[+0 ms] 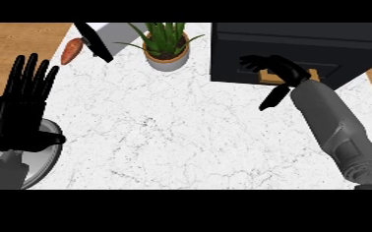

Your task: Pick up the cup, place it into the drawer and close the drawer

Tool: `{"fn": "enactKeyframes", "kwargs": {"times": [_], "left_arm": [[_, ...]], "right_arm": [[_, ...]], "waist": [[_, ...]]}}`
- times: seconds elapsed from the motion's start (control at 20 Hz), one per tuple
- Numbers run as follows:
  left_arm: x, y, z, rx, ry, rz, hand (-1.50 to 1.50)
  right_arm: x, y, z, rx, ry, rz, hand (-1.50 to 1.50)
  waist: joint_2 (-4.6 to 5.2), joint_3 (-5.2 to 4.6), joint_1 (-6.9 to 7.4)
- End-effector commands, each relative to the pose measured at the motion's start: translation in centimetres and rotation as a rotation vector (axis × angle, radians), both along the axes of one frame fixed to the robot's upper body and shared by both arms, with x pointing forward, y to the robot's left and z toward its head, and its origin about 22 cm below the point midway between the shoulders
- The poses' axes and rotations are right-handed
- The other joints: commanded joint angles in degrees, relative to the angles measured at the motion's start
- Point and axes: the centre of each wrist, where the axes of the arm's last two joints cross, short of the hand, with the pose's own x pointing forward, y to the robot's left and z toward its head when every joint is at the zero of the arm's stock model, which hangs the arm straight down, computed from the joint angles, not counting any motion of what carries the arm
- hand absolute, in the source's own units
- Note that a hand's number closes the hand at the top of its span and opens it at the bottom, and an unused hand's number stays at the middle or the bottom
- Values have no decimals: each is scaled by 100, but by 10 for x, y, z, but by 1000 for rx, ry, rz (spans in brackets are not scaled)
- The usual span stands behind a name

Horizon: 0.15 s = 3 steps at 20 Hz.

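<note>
- Our right hand [280,70] is at the front of the dark drawer [328,63]. Its fingers are spread and lightly bent, and the thumb hangs down toward the counter [181,128]. We see nothing clasped in it.
- We cannot find the cup for certain. A small tan piece [270,78] peeks out under the right hand. It may be the cup or the drawer's handle, and we cannot say which.
- If the cup sits at the drawer's edge, a push on the front could catch or tip it.
- If the fingers slide off the front, the drawer may end up only partly closed.
- From this steep angle we cannot judge whether the drawer is open or closed, and its right side is cut off.
- Our left hand [25,103] rests open, fingers up, at the left edge over a grey dish [45,159] that is partly hidden.
- The plant [167,46] and carrot [70,52] lie well apart from the drawer.
</note>
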Motion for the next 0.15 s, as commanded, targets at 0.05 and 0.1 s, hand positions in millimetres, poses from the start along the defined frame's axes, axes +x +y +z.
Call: {"fn": "enactKeyframes", "kwargs": {"times": [0.05, 0.1], "left_arm": [[-6, -5, -15, 6, 2, -3, -150], [-8, -5, -19, 18, 0, -4, -150]], "right_arm": [[12, -26, 31, -92, -32, -152, -150], [17, -10, 34, -83, -41, -164, -150]], "waist": [[184, 28, 62], [199, 26, 115]]}}
